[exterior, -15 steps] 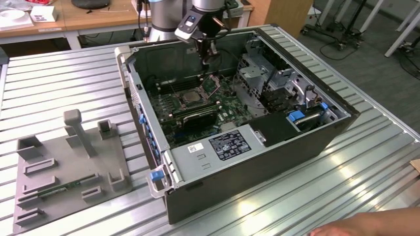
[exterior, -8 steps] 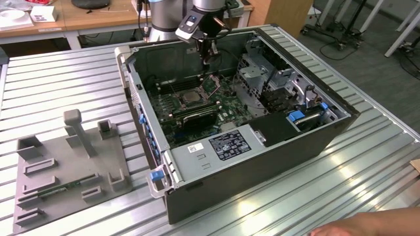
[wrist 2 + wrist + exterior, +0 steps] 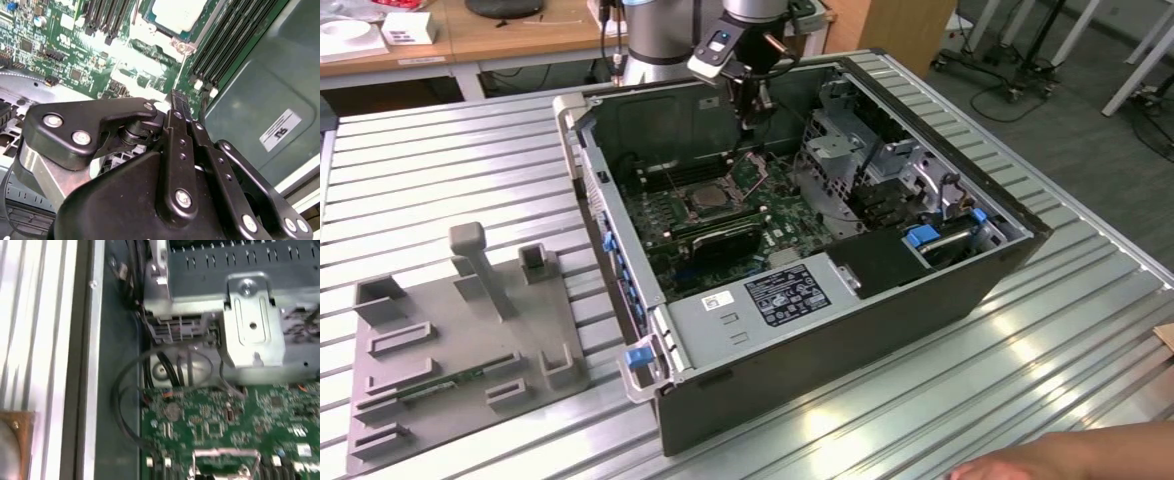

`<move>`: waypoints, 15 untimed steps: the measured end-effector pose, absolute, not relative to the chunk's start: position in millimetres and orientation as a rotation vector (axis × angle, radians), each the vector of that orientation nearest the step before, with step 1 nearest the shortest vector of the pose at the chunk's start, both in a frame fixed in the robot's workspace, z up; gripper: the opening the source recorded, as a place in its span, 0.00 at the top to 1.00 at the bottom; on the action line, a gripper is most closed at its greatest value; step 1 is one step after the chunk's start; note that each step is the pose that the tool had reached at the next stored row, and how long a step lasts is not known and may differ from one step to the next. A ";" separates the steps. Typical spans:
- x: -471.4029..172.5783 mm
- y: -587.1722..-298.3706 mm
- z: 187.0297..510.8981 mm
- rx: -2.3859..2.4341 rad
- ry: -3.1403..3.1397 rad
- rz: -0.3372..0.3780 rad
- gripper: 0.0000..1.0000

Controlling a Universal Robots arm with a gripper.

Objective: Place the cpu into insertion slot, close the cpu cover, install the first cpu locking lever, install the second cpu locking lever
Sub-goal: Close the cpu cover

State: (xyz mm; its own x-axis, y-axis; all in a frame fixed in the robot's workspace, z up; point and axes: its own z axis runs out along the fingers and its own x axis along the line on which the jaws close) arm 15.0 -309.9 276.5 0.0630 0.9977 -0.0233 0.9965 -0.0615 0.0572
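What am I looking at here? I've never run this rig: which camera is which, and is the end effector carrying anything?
One robot arm reaches its end effector down into an open computer case on a slatted metal table. The exterior view is taken from off the arm; both wrist views ride on the arm. The second wrist view looks past the black fingers to the green motherboard, where the cpu lies flat. The fingers look closed, with nothing visible between them. The first wrist view shows cables and a metal bracket inside the case. A grey fixture tray lies beside the case; a person's hand shows over the table.
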 end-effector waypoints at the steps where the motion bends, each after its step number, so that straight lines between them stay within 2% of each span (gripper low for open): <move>1: 16.6 -309.9 276.5 2.249 2.109 0.034 0.90; 15: 42.6 -309.9 276.0 2.279 2.076 0.032 0.90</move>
State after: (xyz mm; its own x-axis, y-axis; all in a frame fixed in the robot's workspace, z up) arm 42.6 -309.9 276.0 0.0937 0.9953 -0.0237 0.9941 -0.0923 0.0572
